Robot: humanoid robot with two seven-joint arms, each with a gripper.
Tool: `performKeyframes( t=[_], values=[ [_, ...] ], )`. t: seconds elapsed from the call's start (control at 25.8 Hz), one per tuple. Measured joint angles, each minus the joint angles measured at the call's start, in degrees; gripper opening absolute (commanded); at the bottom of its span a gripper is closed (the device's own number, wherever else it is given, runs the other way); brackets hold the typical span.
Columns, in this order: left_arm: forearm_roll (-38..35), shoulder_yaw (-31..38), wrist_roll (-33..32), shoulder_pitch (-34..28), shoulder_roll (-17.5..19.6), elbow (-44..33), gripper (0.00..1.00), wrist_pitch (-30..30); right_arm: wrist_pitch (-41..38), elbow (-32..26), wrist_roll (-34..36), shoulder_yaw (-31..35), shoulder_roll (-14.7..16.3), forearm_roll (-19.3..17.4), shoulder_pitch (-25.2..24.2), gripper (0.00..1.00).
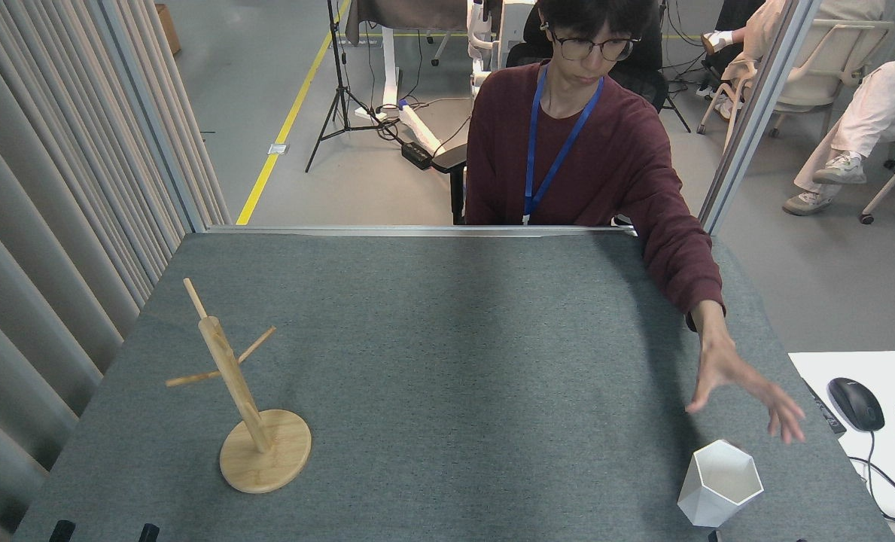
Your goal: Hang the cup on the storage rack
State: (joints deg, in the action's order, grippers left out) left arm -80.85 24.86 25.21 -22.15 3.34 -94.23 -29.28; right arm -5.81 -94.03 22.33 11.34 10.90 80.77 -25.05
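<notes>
While the left claw's open fingertips show at the bottom left of the head view, a person's hand (741, 384) hovers just above the cup (719, 482) at the worktop's (447, 361) near right; reaching now risks collision. The storage rack (244, 406) stands far left.

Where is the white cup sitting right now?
In the head view the cup stands upright at the near right corner of the grey table, just below a person's outstretched hand and far across from the storage rack on the left.
</notes>
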Motion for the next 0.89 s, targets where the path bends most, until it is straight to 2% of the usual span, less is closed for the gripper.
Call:
performKeyframes(
  t=[0.43, 0.89],
  values=[
    [0.3, 0.1, 0.1, 0.6, -0.6, 1.2, 1.0, 0.1, 0.8, 2.2, 0.1, -0.1, 0.4, 0.3, 1.0, 1.0],
    [0.2, 0.1, 0.2, 0.6, -0.6, 1.8, 1.0, 0.1, 1.1, 9.3, -2.1, -0.6, 1.0, 0.6, 8.4, 1.0]
  ],
)
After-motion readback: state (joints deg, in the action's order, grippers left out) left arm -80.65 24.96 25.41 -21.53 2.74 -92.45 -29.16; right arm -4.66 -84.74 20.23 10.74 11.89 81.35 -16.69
